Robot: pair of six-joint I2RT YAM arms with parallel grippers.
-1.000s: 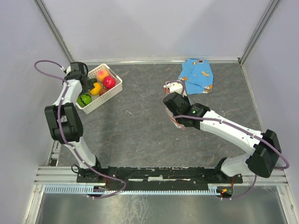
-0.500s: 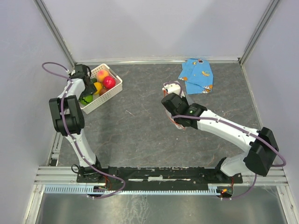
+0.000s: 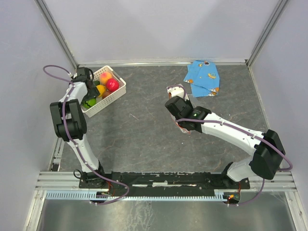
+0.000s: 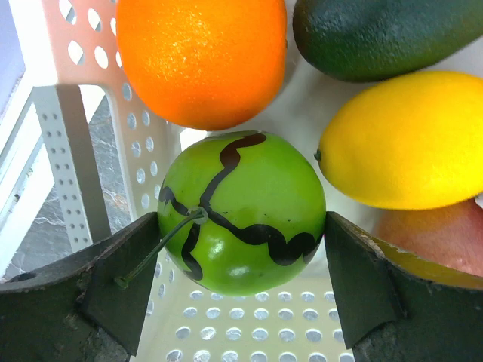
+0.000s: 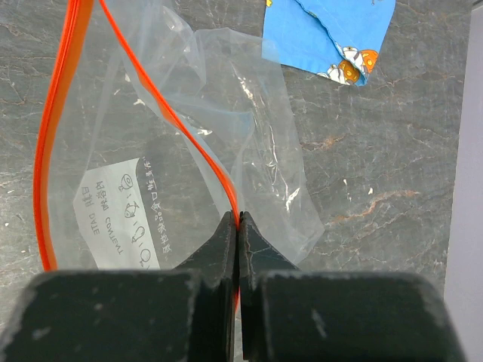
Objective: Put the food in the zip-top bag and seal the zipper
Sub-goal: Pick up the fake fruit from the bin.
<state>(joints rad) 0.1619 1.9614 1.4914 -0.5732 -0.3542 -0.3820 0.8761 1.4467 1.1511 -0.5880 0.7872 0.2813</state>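
Note:
The white lattice basket at the back left holds the food: red, peach-pink and yellow fruits show from above. My left gripper is down inside it. In the left wrist view its fingers touch both sides of the bright green striped fruit, next to the orange, dark green and yellow ones. My right gripper is shut on the red-orange zipper of the clear zip-top bag, held mid-table with its mouth partly open.
A blue patterned cloth lies at the back right, just beyond the bag; it also shows in the right wrist view. Grey walls and metal posts close in the table at the back and sides.
My left gripper has dropped straight down into the basket, around the striped green fruit. My right gripper with the bag has shifted slightly left.

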